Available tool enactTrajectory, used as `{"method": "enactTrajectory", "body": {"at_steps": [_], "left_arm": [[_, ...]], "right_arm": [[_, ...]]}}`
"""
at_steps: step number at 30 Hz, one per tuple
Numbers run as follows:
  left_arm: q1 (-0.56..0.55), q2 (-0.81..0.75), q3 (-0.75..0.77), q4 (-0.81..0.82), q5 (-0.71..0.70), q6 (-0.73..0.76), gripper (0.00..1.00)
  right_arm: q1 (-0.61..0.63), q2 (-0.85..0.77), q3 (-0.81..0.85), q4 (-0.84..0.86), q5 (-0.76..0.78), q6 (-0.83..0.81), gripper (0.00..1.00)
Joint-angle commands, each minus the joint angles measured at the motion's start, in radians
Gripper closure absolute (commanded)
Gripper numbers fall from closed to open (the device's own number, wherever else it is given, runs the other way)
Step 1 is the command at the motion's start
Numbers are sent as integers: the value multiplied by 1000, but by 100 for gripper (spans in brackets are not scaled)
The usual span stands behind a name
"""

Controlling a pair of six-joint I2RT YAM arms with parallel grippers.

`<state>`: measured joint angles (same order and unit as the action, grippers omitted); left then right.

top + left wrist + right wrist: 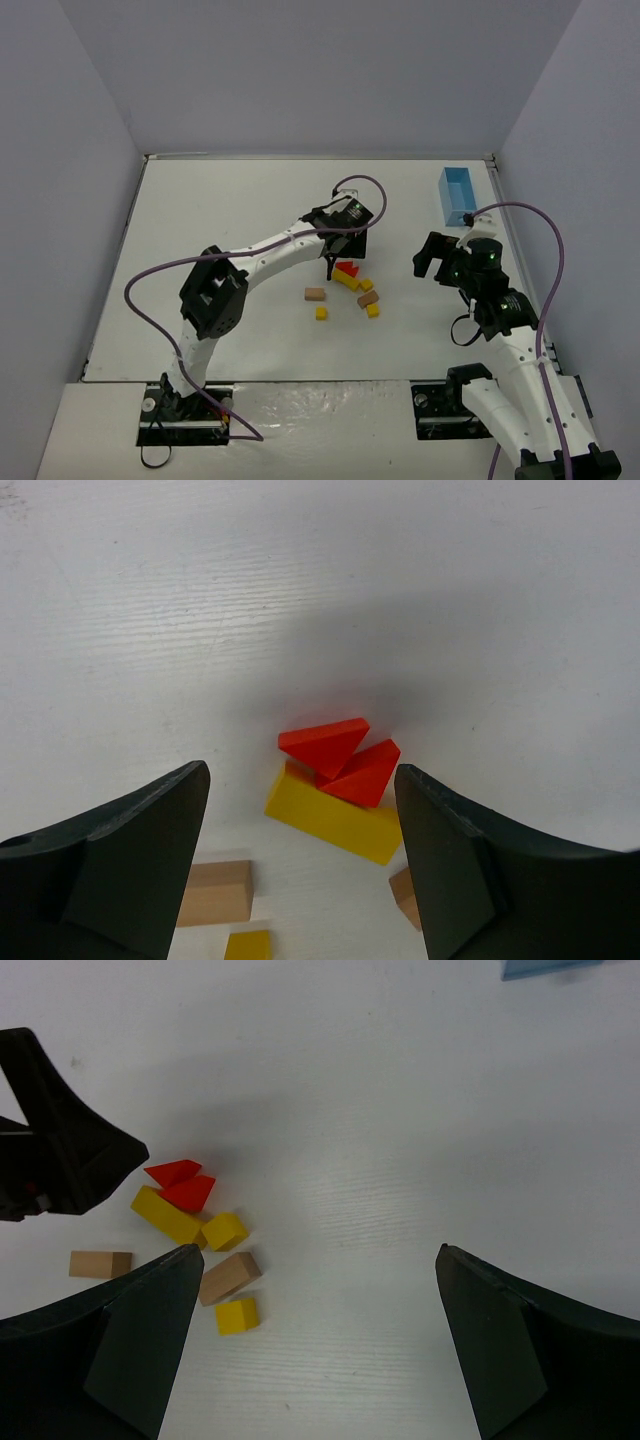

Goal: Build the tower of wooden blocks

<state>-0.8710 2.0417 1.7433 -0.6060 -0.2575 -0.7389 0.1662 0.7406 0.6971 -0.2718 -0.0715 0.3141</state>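
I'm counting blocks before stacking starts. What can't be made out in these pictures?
Left wrist: one tan block mostly behind a finger; small yellow cube cut by the bottom edge.
Top external: red wedges too small to tell apart, just by the left gripper.
Right wrist: blue box cut by the top edge.

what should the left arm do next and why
Probably lower the left gripper a little toward the two red wedges: its jaws are open and empty, the wedges sit between them against the long yellow block, and no tower stands yet.
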Motion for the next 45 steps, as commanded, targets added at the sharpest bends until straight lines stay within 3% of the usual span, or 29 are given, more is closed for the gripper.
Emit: {"method": "enactTrajectory", "body": {"at_steps": [1,18,31,38,45], "left_arm": [[1,52,109,-65,15,24,28],[44,169,159,-74,116,15,29],[47,172,156,-80,141,-10,63],[55,138,110,-77,107,-5,98],[55,11,-62,-14,-60,31,100]], "right_arm": [[15,6,5,61,-8,2,0],[32,11,2,65,1,5,0],[38,17,1,66,4,6,0],[42,20,-1,68,2,7,0],[45,30,-2,70,-6,6,0]]}}
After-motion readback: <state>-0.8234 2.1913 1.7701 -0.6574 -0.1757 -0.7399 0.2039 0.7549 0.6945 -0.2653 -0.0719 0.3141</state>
